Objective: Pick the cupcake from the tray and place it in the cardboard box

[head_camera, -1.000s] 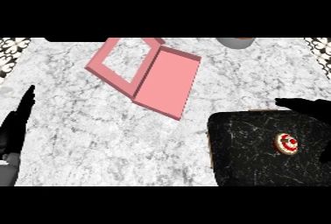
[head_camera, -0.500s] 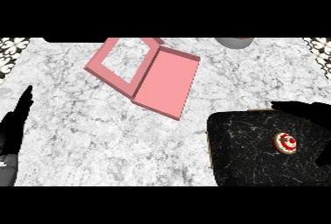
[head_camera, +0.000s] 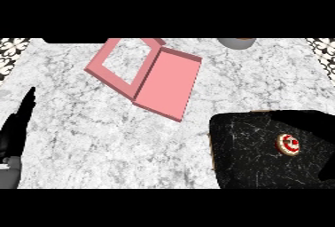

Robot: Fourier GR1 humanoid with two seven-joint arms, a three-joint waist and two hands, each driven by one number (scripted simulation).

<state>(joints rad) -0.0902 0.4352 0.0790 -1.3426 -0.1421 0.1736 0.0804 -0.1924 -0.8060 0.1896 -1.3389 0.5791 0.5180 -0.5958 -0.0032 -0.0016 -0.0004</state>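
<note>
Sliding lower over the black tray (head_camera: 242, 159), lower right, the right hand (head_camera: 311, 125) (open or closed, I cannot tell) nears its grasp; the left hand (head_camera: 18, 128) rests at left, fingers straight. The cupcake (head_camera: 288, 145) sits on the tray.

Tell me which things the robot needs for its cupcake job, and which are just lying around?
For the job: cupcake, tray, pink box, right hand.
Just lying about: grey round thing at the far edge; left hand, resting at the left edge.
</note>
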